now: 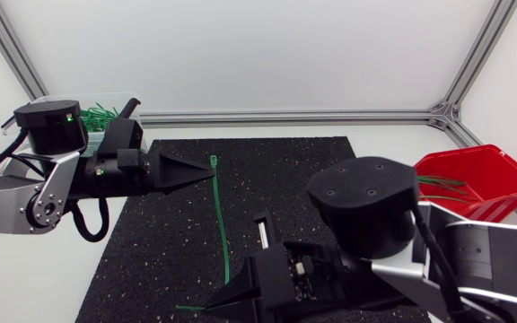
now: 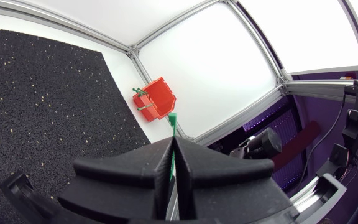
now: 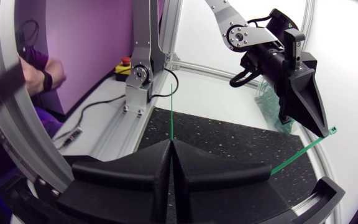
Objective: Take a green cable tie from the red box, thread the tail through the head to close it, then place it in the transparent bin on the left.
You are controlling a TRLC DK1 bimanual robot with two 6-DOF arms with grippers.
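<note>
A green cable tie (image 1: 223, 233) stretches over the black mat between my two grippers. My left gripper (image 1: 212, 172) is shut on its head end, whose tip pokes out past the fingers (image 2: 173, 124). My right gripper (image 1: 206, 308), near the mat's front edge, is shut on the tail end. In the right wrist view the tie (image 3: 297, 152) runs from beside my right gripper (image 3: 171, 143) up to the left gripper (image 3: 324, 129), and a short tail stands straight up. The red box (image 1: 474, 179) sits at the right. The transparent bin (image 1: 97, 112) stands at the back left.
The black mat (image 1: 285, 179) covers the table's middle. Several green ties lie in the transparent bin, and a few show in the red box (image 2: 157, 99). The aluminium frame rail (image 1: 312, 117) runs along the back edge.
</note>
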